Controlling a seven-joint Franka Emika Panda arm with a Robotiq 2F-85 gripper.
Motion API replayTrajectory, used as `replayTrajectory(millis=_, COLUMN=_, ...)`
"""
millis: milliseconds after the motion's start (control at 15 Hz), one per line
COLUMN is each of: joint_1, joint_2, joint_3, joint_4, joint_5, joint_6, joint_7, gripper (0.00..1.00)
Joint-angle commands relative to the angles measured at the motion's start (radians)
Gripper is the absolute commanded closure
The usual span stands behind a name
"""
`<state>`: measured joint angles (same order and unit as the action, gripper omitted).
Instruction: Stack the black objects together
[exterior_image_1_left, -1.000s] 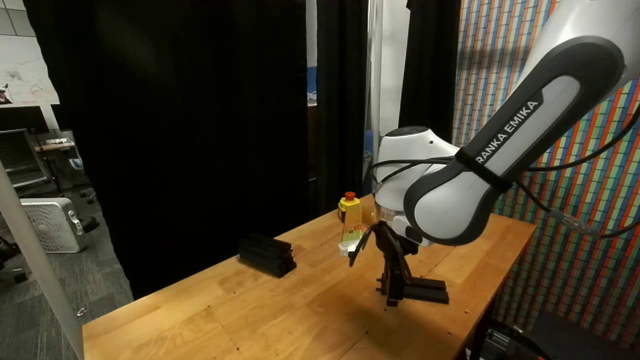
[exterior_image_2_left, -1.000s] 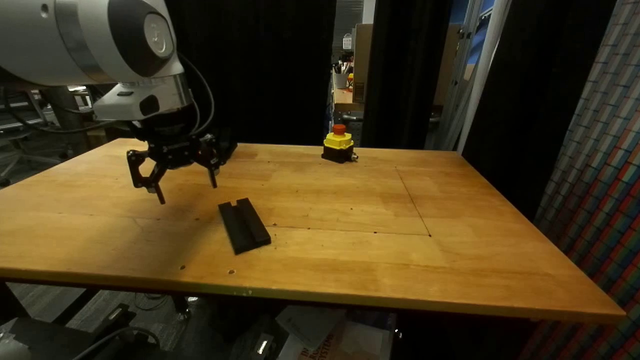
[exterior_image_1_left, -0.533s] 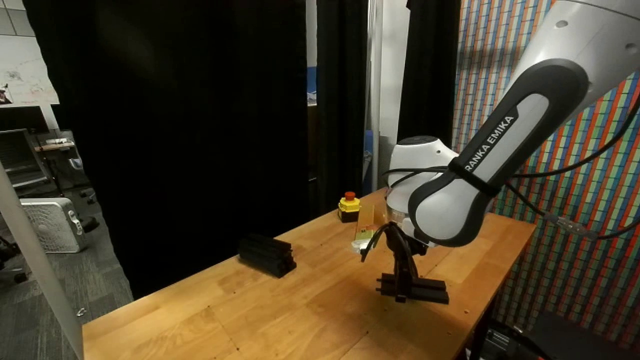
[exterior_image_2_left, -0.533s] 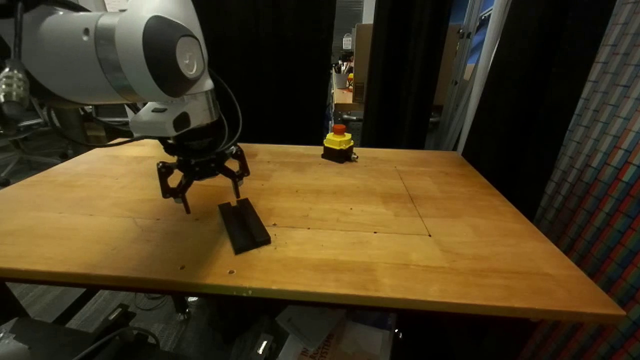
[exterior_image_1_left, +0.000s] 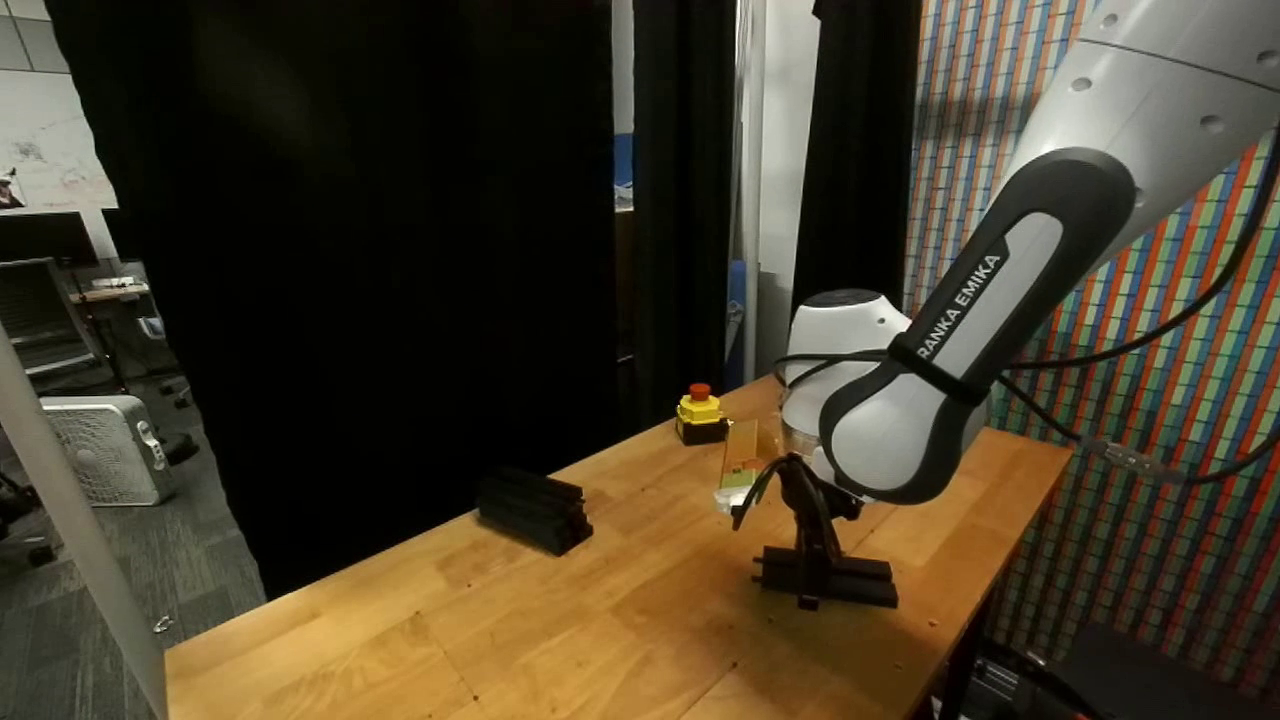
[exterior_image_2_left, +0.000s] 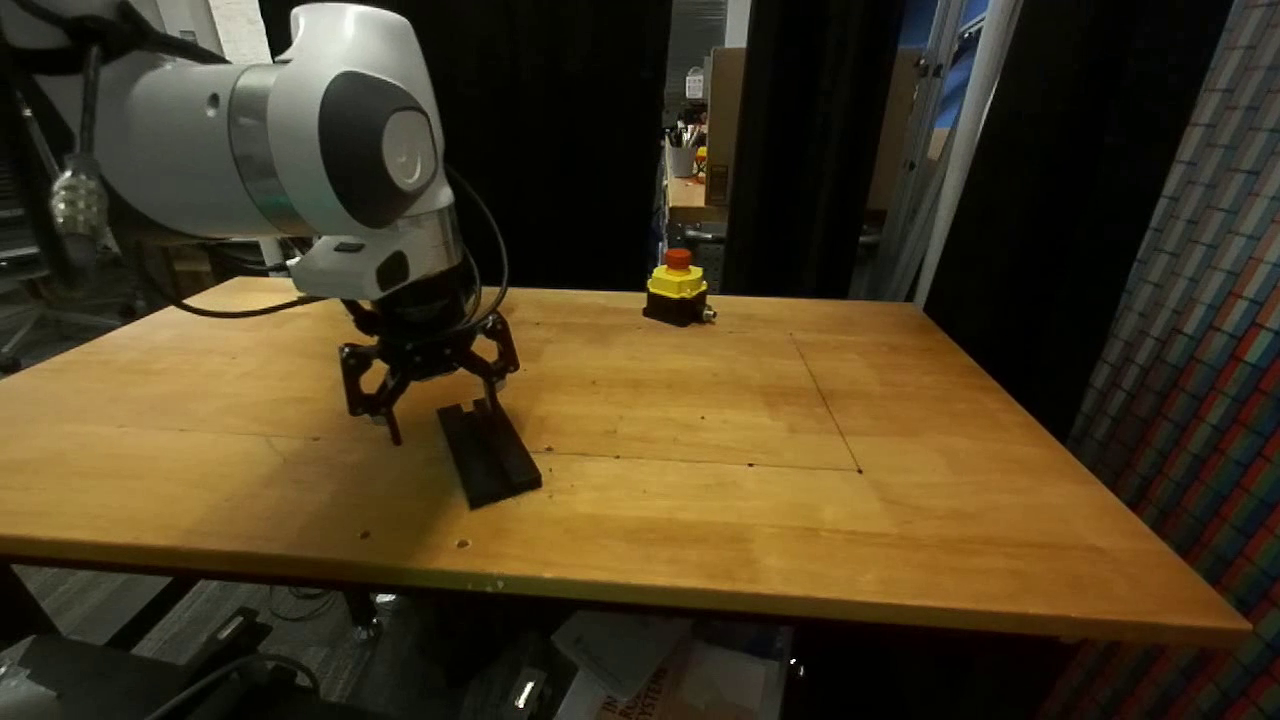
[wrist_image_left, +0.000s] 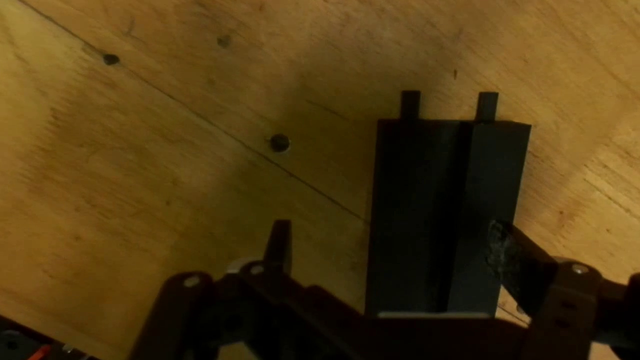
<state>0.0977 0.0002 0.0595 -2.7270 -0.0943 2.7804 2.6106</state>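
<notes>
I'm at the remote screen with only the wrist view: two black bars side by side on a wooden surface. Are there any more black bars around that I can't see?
Observer: Yes. In an exterior view, a pile of black bars lies near an edge of the table.
Visitor: Ooh. Anything there that's more colourful?
Observer: In both exterior views, a yellow-and-black box with a red button on top stands on the table.
Visitor: And what on earth is holding the pincer up?
Observer: A white-and-grey robot arm, reaching in over the table from above.
</notes>
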Motion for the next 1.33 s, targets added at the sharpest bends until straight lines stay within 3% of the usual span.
replayTrajectory(millis=0, joint_1=-0.022, joint_2=0.014, joint_3=-0.007, joint_4=0.002, joint_5=0.024, joint_6=0.041, joint_7=-0.046, gripper=0.00)
replayTrajectory(millis=400, joint_1=-0.042, joint_2=0.031, joint_3=-0.029, joint_4=0.007, joint_5=0.039, joint_6=0.057, joint_7=-0.100, gripper=0.00)
replayTrajectory(millis=933, joint_1=-0.065, joint_2=0.061, joint_3=-0.048, joint_4=0.019, joint_5=0.170, joint_6=0.058, joint_7=-0.276, gripper=0.00)
replayTrajectory(millis=1000, joint_1=-0.066, joint_2=0.063, joint_3=-0.051, joint_4=0.020, joint_5=0.177, joint_6=0.054, joint_7=-0.287, gripper=0.25)
replayTrajectory(millis=1067, joint_1=-0.066, joint_2=0.064, joint_3=-0.052, joint_4=0.021, joint_5=0.187, joint_6=0.054, joint_7=-0.301, gripper=0.27)
replayTrajectory(millis=1267, joint_1=-0.063, joint_2=0.068, joint_3=-0.053, joint_4=0.027, joint_5=0.201, joint_6=0.048, joint_7=-0.316, gripper=0.51)
